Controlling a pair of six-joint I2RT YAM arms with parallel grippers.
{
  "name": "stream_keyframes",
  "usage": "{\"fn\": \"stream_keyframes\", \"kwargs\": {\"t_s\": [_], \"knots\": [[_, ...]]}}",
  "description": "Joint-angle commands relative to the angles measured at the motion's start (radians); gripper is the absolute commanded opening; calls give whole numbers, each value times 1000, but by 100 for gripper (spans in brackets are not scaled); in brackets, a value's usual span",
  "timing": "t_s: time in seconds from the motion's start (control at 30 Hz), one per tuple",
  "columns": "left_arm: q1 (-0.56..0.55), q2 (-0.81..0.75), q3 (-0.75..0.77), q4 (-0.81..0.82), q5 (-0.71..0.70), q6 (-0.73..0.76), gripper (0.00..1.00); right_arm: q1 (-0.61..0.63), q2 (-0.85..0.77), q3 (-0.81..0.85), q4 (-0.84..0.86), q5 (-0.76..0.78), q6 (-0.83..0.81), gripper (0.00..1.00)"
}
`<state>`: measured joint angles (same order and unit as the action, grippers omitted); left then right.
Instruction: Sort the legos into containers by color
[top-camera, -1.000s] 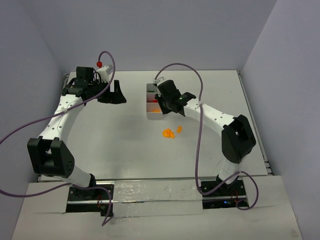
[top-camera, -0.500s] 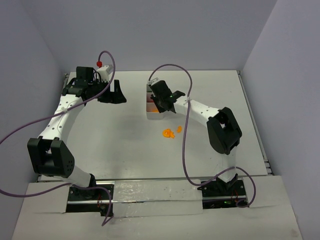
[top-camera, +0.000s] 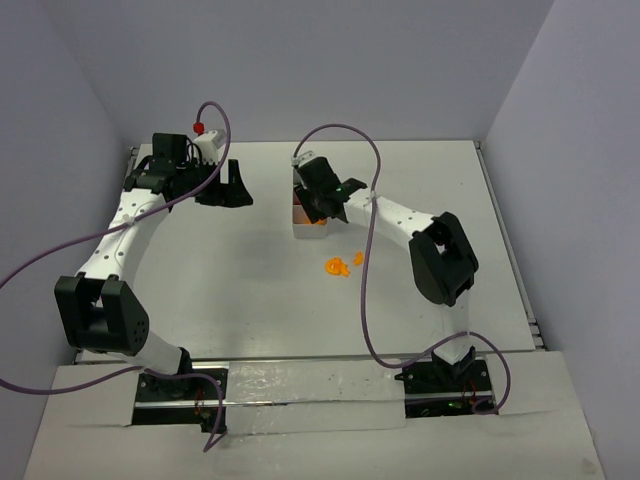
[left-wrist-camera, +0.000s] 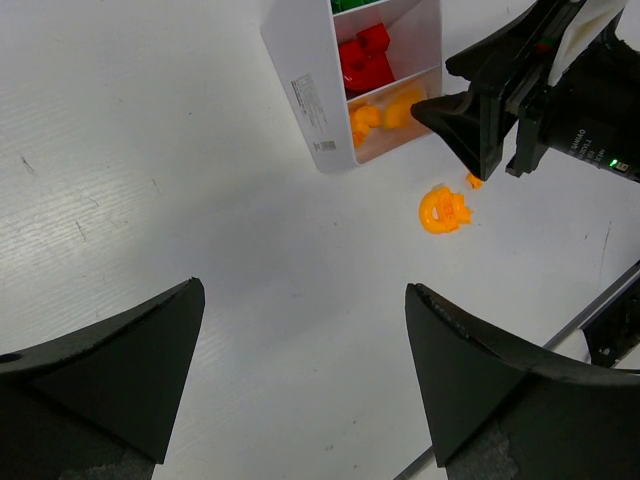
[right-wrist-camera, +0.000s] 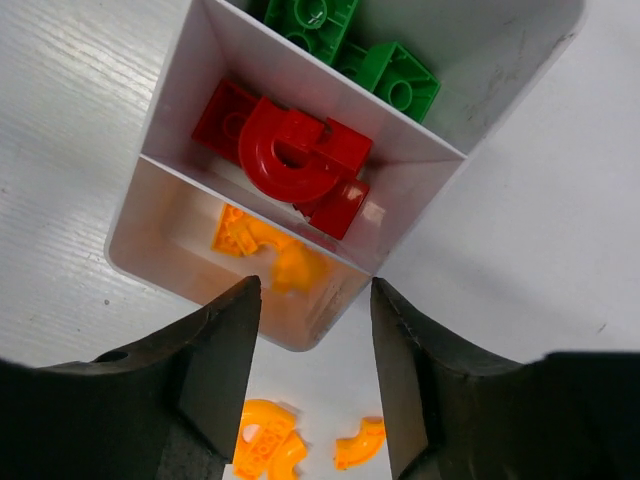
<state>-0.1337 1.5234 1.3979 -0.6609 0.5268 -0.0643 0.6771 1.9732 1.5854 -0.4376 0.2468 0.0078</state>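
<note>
Pale lavender walls (top-camera: 300, 70) enclose a white worktop (top-camera: 230, 290), and both arms reach out from its near edge. Toward the far middle lies a narrow white plastic tray (right-wrist-camera: 180, 100) of three square compartments in a row, its long side running away from the arm bases. The far compartment holds green studded bricks (right-wrist-camera: 350, 50). The middle one holds red pieces (right-wrist-camera: 290, 155), with a curved arch lying on top of blocks, and the nearest holds small orange pieces (right-wrist-camera: 265, 250). On the worktop, near the tray's closest end and a little to the right, lies a loose orange curved clump (top-camera: 337, 266) with a smaller orange curved piece (top-camera: 357, 258) just beside it, both apart from the tray. The right end effector (right-wrist-camera: 312, 380) hangs over the tray with its two black fingers spread. In its own wrist view they frame the outer wall of the orange compartment, and how close they come to the rim cannot be told. The left end effector (left-wrist-camera: 300, 380) sits well apart on the far left of the worktop, its fingers spread wide over bare surface, with the tray and the loose orange legos in sight ahead of it
</note>
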Motion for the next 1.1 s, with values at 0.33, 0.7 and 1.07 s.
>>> {"fn": "stream_keyframes", "kwargs": {"t_s": [0.33, 0.7, 1.07], "knots": [[3, -62, -7, 48, -16, 11, 92, 7, -299, -187, 9, -8, 56, 69], [4, -68, -2, 55, -21, -4, 92, -187, -474, -525, 36, -116, 334, 63], [3, -62, -9, 41, -50, 4, 92, -200, -244, -416, -43, -198, 435, 62]]}}
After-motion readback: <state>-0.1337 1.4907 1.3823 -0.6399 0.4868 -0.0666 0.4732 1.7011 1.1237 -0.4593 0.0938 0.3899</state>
